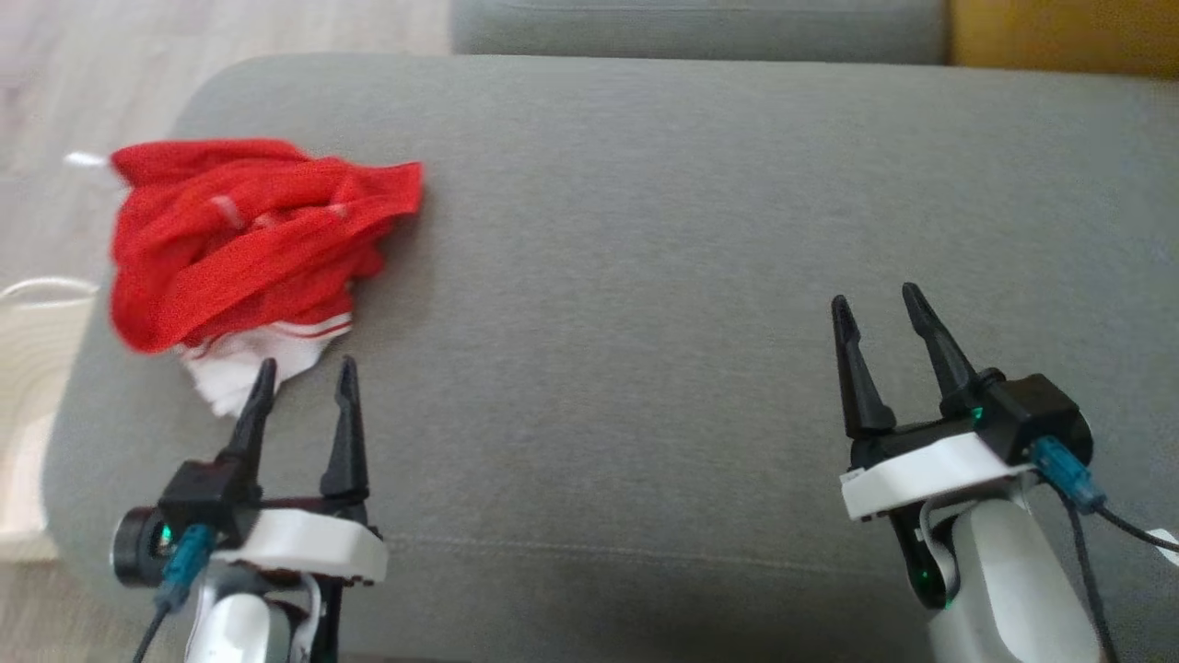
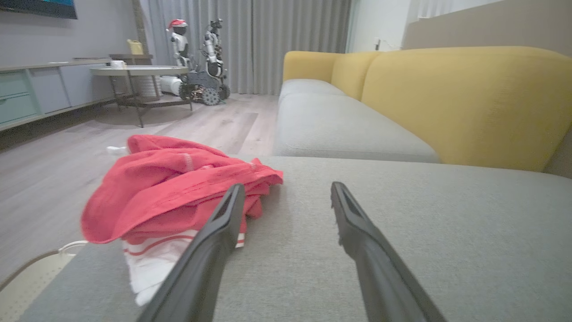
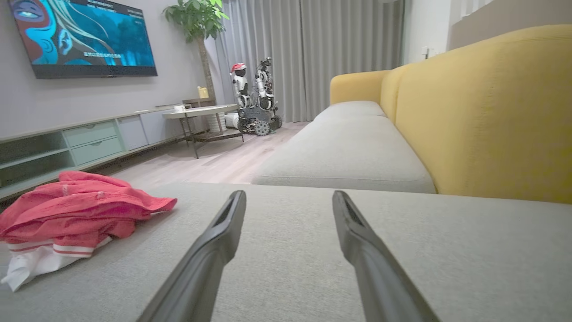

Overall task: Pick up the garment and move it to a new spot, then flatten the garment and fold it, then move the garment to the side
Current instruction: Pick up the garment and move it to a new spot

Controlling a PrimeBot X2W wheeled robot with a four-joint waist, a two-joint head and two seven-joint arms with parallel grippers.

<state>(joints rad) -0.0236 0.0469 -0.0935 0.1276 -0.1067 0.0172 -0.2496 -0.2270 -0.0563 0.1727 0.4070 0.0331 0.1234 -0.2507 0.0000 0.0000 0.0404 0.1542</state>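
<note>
1. I see the garment (image 1: 249, 239) lying crumpled on the grey sofa seat (image 1: 663, 276), at its far left corner as my head camera looks at it. It is mostly red, with a white, red-striped hem spilling toward me.
2. My left gripper (image 1: 307, 364) sits low over the seat just in front of that hem. Its fingers are spread wide apart with nothing between them.
3. The left finger's tip overlaps the white hem in the head view. It does not touch the cloth.
4. My right gripper (image 1: 875, 295) hovers over bare seat well to the right of the garment. Its fingers are spread apart too, and it holds nothing.
5. From the right wrist, the garment lies far off to the left.
6. The yellow backrest (image 2: 456, 103) runs along the right side of both wrist views.
7. Beyond the sofa I see a wooden floor (image 3: 223, 161), a wall television (image 3: 85, 36), a round table (image 3: 201, 112) and another robot (image 3: 252, 103) standing by the curtains.
</note>
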